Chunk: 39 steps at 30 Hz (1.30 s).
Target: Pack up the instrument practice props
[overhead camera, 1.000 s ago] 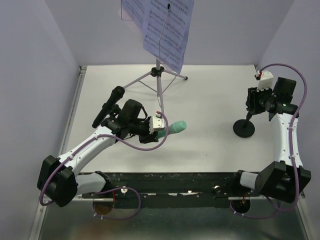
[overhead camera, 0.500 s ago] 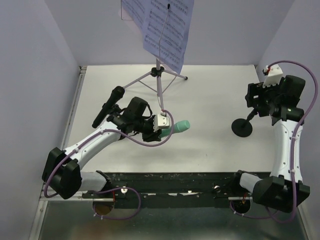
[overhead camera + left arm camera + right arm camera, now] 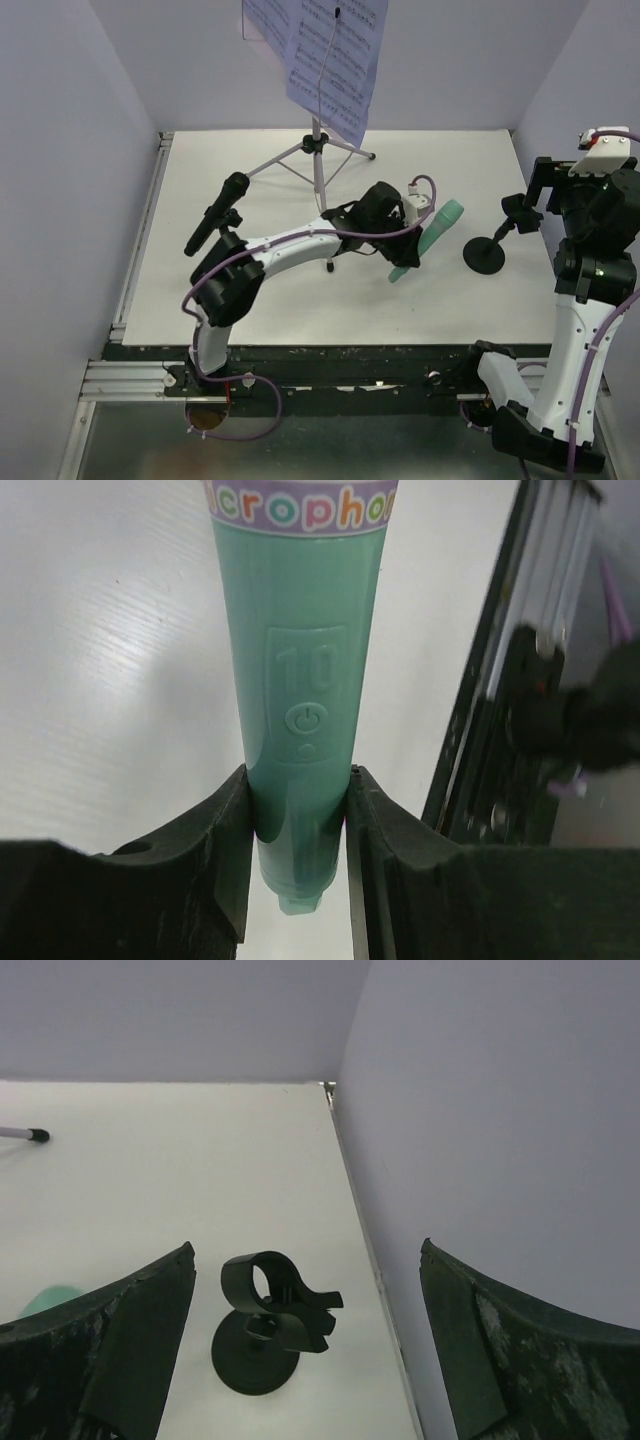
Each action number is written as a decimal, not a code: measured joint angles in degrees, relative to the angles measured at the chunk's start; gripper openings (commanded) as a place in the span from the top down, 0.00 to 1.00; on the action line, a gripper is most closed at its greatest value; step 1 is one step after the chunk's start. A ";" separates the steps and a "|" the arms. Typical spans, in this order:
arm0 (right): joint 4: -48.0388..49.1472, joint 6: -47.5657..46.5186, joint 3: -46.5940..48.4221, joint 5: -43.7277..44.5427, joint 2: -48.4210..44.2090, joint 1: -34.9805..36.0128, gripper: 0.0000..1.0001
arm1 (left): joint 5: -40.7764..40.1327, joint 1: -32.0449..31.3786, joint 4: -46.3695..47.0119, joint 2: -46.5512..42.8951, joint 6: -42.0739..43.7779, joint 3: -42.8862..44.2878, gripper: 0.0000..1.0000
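My left gripper (image 3: 420, 228) is shut on a teal microphone (image 3: 432, 236), which it holds tilted just left of a black round-based clip holder (image 3: 487, 254). In the left wrist view the fingers (image 3: 226, 832) pinch the microphone (image 3: 300, 680) near its tail end. The right gripper (image 3: 548, 190) hangs raised at the right, open and holding nothing. In its wrist view, the holder (image 3: 266, 1328) stands on the table below my wide right gripper (image 3: 305, 1250). The silver tripod (image 3: 318, 150) carries white sheet-music pages (image 3: 320, 50) at the back.
A black microphone (image 3: 216, 212) leans at the left, its lower end behind my left arm. One tripod leg (image 3: 324, 215) reaches forward under that arm. Lilac walls close in the table (image 3: 180, 290), and a black rail (image 3: 350, 360) runs along its near edge.
My left arm swung right across the table with the teal microphone, up beside the clip holder. The right gripper opened wide and lifted back to the right, away from the holder.
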 measured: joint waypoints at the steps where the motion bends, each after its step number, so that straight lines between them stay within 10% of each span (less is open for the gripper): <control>1: -0.04 0.52 0.07 0.00 -0.52 0.00 0.00 | -1.20 -0.17 1.57 3.58 -4.31 2.95 1.00; 12: -0.48 6.29 -0.98 -2.01 -1.53 0.00 0.00 | -4.61 -2.78 16.85 24.59 -48.35 10.14 1.00; 22: 0.72 8.57 -1.81 -4.42 1.18 0.00 0.01 | -6.25 -9.25 16.50 31.98 -71.04 16.85 1.00; 32: 1.75 10.47 -1.92 -5.31 2.73 0.00 0.01 | -5.40 -9.75 17.03 34.71 -78.36 20.50 0.38; 39: 2.47 11.87 -1.92 -6.10 3.65 0.00 0.01 | -3.91 -8.90 16.61 35.21 -80.37 20.57 0.27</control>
